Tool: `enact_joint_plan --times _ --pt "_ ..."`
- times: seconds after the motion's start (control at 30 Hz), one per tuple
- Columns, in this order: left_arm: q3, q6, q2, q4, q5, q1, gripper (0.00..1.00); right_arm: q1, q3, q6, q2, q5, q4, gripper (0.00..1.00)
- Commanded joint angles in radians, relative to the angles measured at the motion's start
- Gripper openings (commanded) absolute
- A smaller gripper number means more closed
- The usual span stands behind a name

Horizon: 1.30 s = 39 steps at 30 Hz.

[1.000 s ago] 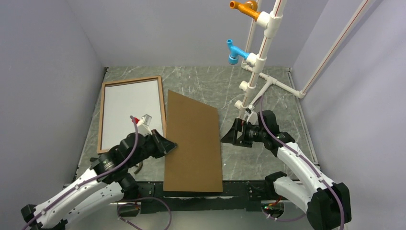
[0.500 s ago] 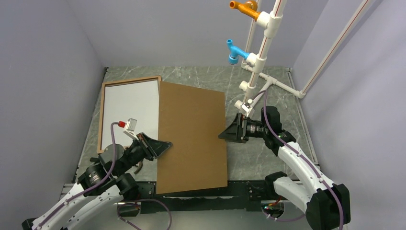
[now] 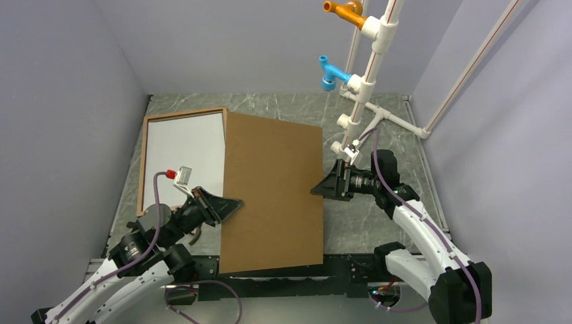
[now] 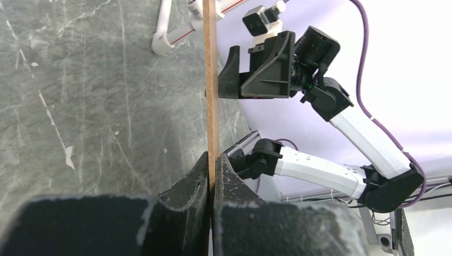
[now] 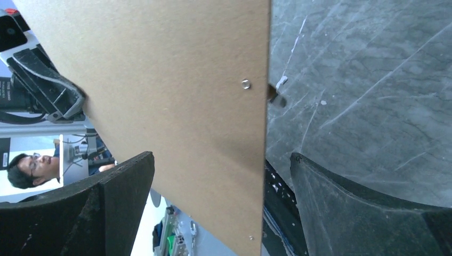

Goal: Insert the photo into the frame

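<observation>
The frame (image 3: 142,162) lies flat at the table's back left, brown wood face up. Inside it is the photo (image 3: 183,152), showing only a plain white side. A plain brown backing board (image 3: 273,189) hangs tilted above the table's middle and covers the frame's right rail. My left gripper (image 3: 233,202) is shut on the board's left edge; in the left wrist view the jaws (image 4: 212,160) pinch the thin edge-on board (image 4: 211,80). My right gripper (image 3: 317,191) stands open at the board's right edge, and that board (image 5: 160,64) edge runs between its wide jaws (image 5: 221,160).
A white pipe stand (image 3: 367,81) with an orange fitting (image 3: 345,11) and a blue fitting (image 3: 330,73) rises at the back right, just behind my right arm. Grey walls close in the left, back and right. A dark rail (image 3: 337,266) runs along the near edge.
The left gripper has lifted the board's left edge off the table, so the board now overlaps the frame's right rail. The right gripper stayed open at the right edge.
</observation>
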Motion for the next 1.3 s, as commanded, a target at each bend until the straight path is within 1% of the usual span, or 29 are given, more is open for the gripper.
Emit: enact_joint_plan --times 0.0,0.1,0.2,0.33,0.43,0.47,0.5,0.53,0.67,0.77,0.87,0.97,1.1,1.13,1.2,1.23,1.27 --pt "0.017 -0.015 -0.023 0.182 0.027 -0.001 0.00 -0.016 0.019 -0.015 -0.022 0.006 0.006 0.99" --pt "0.004 -0.019 -0.028 0.205 0.027 -0.003 0.00 -0.019 0.018 -0.009 -0.019 -0.015 0.022 0.99" --pt "-0.022 -0.030 -0.034 0.257 0.043 -0.001 0.00 -0.021 -0.006 0.056 -0.016 -0.098 0.120 0.99" --pt "-0.031 -0.038 -0.026 0.255 0.040 -0.002 0.00 -0.020 -0.054 0.228 -0.036 -0.204 0.383 0.98" --pt "-0.045 -0.049 -0.030 0.262 0.039 -0.002 0.00 -0.020 -0.067 0.328 -0.054 -0.245 0.494 0.94" --pt "-0.048 -0.051 -0.032 0.260 0.039 -0.002 0.00 -0.019 -0.065 0.343 -0.059 -0.254 0.511 0.90" --pt "-0.049 -0.053 -0.035 0.252 0.016 -0.002 0.00 -0.020 -0.063 0.354 -0.064 -0.261 0.518 0.83" --pt "-0.049 -0.054 -0.039 0.240 -0.001 -0.002 0.00 -0.020 -0.059 0.363 -0.067 -0.269 0.525 0.80" --pt "-0.051 -0.063 -0.060 0.195 -0.041 -0.002 0.00 -0.020 -0.049 0.400 -0.085 -0.293 0.560 0.74" --pt "-0.059 -0.070 -0.069 0.177 -0.054 -0.002 0.00 -0.020 -0.038 0.422 -0.088 -0.302 0.578 0.64" --pt "-0.059 -0.071 -0.068 0.160 -0.064 -0.002 0.00 -0.020 -0.040 0.467 -0.090 -0.315 0.646 0.49" --pt "-0.058 -0.072 -0.068 0.152 -0.071 -0.002 0.00 -0.020 -0.043 0.509 -0.093 -0.321 0.694 0.30" --pt "-0.052 -0.069 -0.051 0.135 -0.073 -0.002 0.00 -0.020 -0.024 0.484 -0.098 -0.319 0.653 0.02" --pt "-0.049 -0.070 -0.046 0.126 -0.076 -0.002 0.01 -0.020 -0.017 0.465 -0.098 -0.317 0.630 0.00" --pt "-0.043 -0.068 -0.040 0.110 -0.082 -0.002 0.07 -0.020 0.003 0.409 -0.098 -0.311 0.559 0.00" --pt "-0.037 -0.068 -0.038 0.095 -0.087 -0.002 0.13 -0.020 0.018 0.369 -0.097 -0.306 0.501 0.00" --pt "-0.033 -0.065 -0.038 0.081 -0.093 -0.001 0.22 -0.020 0.033 0.319 -0.095 -0.294 0.435 0.00"
